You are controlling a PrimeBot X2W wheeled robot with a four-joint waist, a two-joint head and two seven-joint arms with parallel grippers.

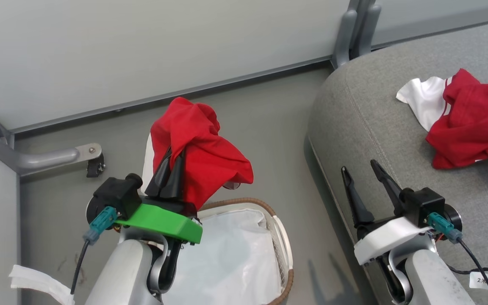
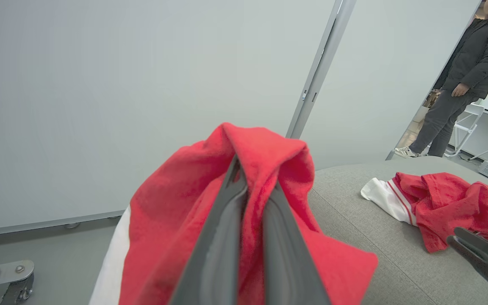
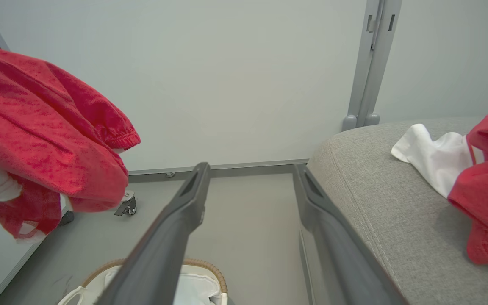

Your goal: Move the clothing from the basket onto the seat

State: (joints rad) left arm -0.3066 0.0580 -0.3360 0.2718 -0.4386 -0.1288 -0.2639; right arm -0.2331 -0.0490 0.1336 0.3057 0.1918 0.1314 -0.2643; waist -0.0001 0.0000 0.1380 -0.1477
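fingers [image 2: 220, 245] of the left gripper [image 1: 175, 154] pinch a bunched fold of the clothing [image 1: 210, 156], seemingly soft, light, floppy (right gripper [image 1: 359, 166] gapes empty).

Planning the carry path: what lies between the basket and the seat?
A bare strip of grey floor separates the basket from the seat; the head view shows it. The left gripper holds the red garment above the basket.

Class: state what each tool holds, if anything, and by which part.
Left tool pinches a red garment by a bunched fold near its top; right tool is open, holding nothing.
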